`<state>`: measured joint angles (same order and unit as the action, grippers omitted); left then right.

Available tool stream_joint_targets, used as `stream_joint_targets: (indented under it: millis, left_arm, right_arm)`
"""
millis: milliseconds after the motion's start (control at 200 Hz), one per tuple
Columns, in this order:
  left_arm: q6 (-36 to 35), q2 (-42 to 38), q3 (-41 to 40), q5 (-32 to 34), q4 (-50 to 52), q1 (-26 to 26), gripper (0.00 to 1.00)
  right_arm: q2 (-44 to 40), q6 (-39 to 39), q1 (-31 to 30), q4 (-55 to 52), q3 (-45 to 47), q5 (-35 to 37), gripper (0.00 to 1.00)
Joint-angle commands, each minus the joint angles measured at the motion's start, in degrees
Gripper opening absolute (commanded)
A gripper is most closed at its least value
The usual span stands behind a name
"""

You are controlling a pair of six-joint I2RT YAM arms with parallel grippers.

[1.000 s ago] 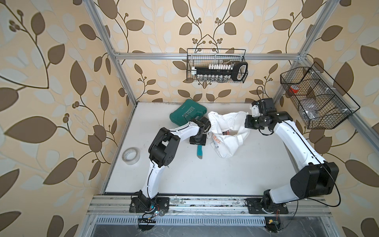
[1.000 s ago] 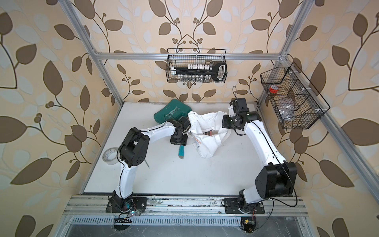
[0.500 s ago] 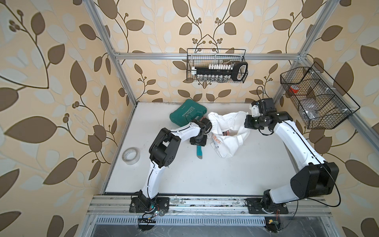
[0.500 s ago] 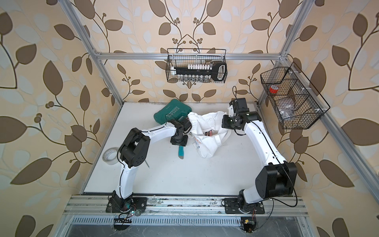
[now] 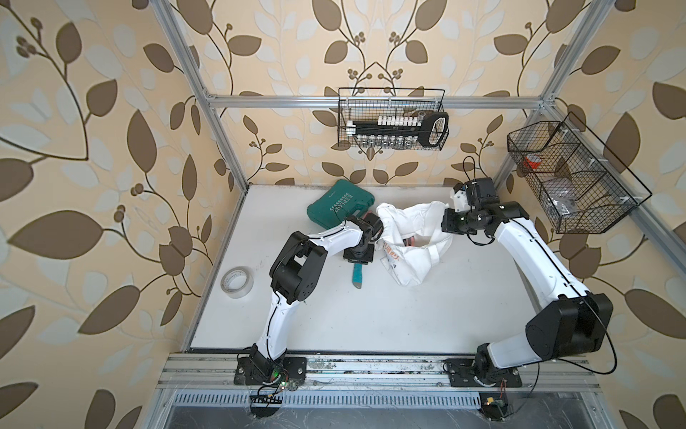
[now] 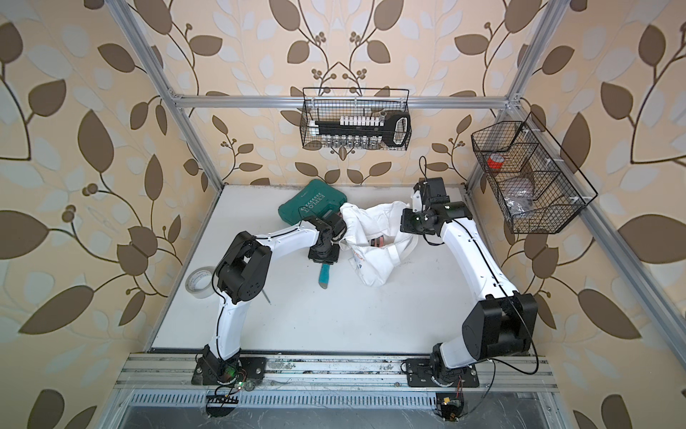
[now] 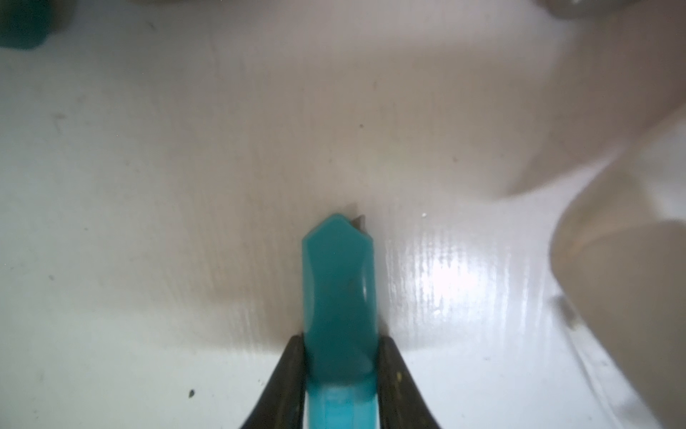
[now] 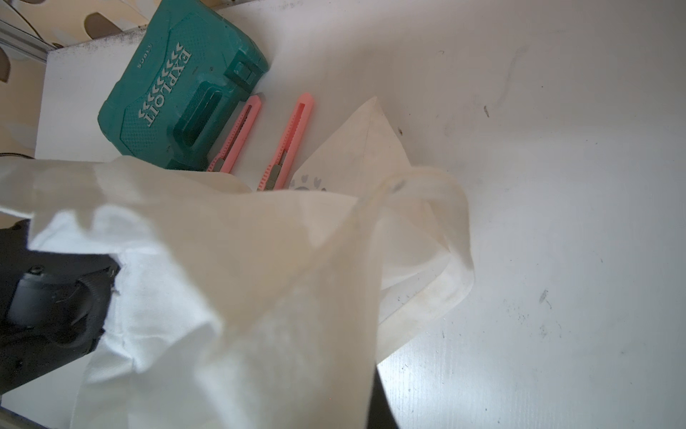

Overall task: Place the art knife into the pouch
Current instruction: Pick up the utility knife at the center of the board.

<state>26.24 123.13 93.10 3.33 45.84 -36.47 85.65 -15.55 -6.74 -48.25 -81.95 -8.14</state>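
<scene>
Pinching: left gripper (image 7: 339,345) grips art knife (image 7: 337,282) on table (image 5: 371,315) | right gripper (image 5: 445,223) clamped tight on pouch (image 5: 412,256) edge

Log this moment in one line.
left gripper: jaws closed on teal plastic art knife, on white table | right gripper: shut, holding white cloth tote pouch open | knife not in pouch

Smooth glossy teal plastic gleaming on art knife (image 7: 339,297). Matt white cloth creasing across pouch (image 8: 241,278). Glossy white tabletop (image 7: 464,289) catching light, showing scuffs. Pebbled green plastic covering tool case (image 8: 156,96).
</scene>
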Motion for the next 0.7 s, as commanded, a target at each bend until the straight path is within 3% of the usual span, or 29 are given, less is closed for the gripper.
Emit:
stream_joint_targets:
  millis: [0, 455, 700]
  left_arm:
    - [0.82, -1.87, -1.78, -1.30, 2.05, -1.04, 0.27]
    - [-1.40, -20.00, -3.27, 2.54, 8.47, -0.80, 0.27]
    - [-2.91, -27.53, 0.60, 4.05, 12.53, -0.91, 0.28]
  right_arm:
    - [-0.49, 0.50, -0.53, -1.06, 0.04, 0.45, 0.00]
    - [-0.13, 0.52, -0.72, -1.39, -0.20, 0.96, 0.00]
    - [0.29, 0.55, -0.92, -1.57, -0.40, 1.02, 0.00]
